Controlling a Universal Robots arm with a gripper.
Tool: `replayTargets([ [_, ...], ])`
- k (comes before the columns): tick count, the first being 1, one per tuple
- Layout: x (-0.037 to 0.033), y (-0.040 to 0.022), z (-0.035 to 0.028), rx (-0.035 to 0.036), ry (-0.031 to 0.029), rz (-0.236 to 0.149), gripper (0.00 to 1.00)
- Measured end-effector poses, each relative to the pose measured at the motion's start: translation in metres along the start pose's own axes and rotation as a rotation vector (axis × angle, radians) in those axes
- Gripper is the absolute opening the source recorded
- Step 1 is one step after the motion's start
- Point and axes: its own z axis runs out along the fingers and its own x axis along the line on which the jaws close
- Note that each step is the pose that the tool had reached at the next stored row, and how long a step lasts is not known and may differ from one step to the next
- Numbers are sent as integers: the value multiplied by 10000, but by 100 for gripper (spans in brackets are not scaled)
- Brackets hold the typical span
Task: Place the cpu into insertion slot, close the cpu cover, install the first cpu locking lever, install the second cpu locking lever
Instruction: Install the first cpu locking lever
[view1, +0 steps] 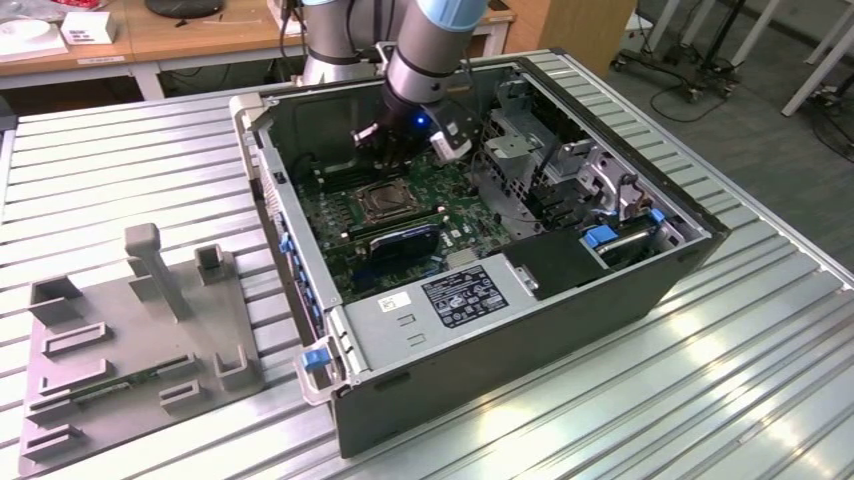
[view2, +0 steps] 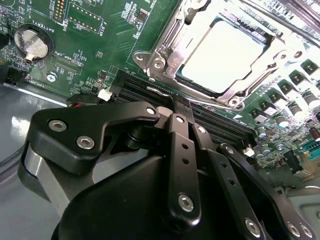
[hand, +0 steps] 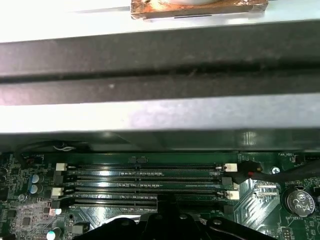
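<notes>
The cpu (view2: 225, 50), a flat silvery square, lies in the insertion slot (view1: 378, 203) on the green board inside the open computer case. The cpu cover (view2: 167, 60), a silvery frame, lies down around the chip's edges. A thin wire locking lever (view2: 155, 90) runs along the socket's near side. Whether it is latched I cannot tell. My gripper (view2: 181, 102) is shut and holds nothing. Its tips hover over the long black memory slots (view2: 215, 125) beside the socket. In the exterior view the gripper (view1: 396, 155) hangs just behind the socket. In the first wrist view the gripper (hand: 167, 216) points at the memory slots (hand: 145, 180).
The case's metal walls (view1: 267, 150) and drive cage (view1: 534, 150) close in around the arm. A labelled power supply (view1: 461, 295) fills the case's near end. A coin battery (view2: 32, 42) sits on the board. A grey fixture plate (view1: 134, 340) lies at the exterior view's left.
</notes>
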Motion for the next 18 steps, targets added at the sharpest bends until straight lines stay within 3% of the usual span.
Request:
replayTargets([
  [5, -70, 3, -9, 2, 81, 20, 11],
  [18, -127, 12, -14, 65, 107, -41, 11],
])
